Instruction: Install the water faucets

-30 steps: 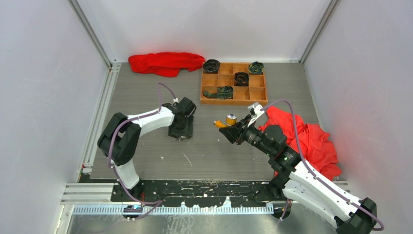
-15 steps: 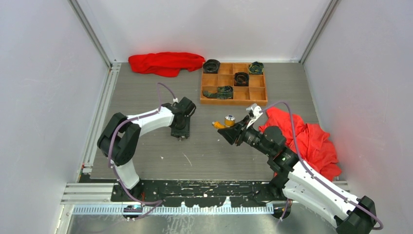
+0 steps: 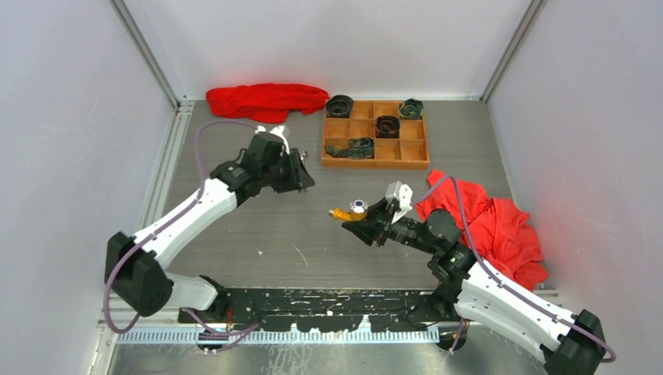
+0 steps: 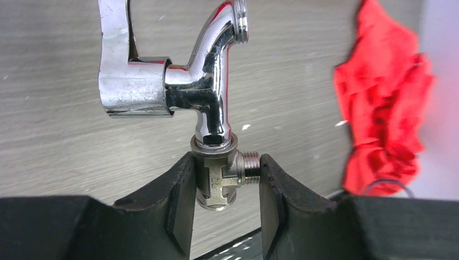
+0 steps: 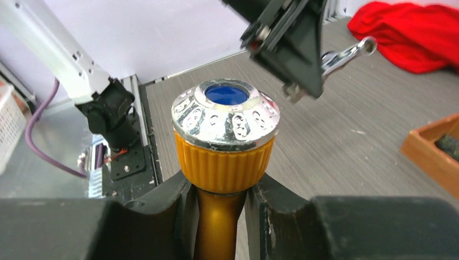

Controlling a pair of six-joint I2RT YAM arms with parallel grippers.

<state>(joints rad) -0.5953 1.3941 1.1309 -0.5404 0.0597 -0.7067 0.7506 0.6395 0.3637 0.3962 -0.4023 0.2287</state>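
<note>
The silver faucet (image 4: 208, 92), shiny with a flat lever handle and a curved spout, is held off the table by its threaded base in my left gripper (image 4: 224, 184), which is shut on it. In the top view that left gripper (image 3: 299, 173) hangs left of centre. My right gripper (image 5: 219, 211) is shut on the neck of the orange-yellow faucet (image 5: 225, 146), just under its ribbed knob with a silver cap and blue centre. From above, this orange faucet (image 3: 349, 211) sticks out left of the right gripper (image 3: 367, 223). The two faucets are apart.
A wooden divided tray (image 3: 375, 162) with dark round rolled items stands at the back. One red cloth (image 3: 266, 100) lies at the back left. Another red cloth (image 3: 500, 223) lies under the right arm. Grey walls close in both sides.
My left gripper closed on the silver faucet, lifted it off the table and swung back as the arm stretched out. The right gripper carried the orange faucet slightly left and nearer.
</note>
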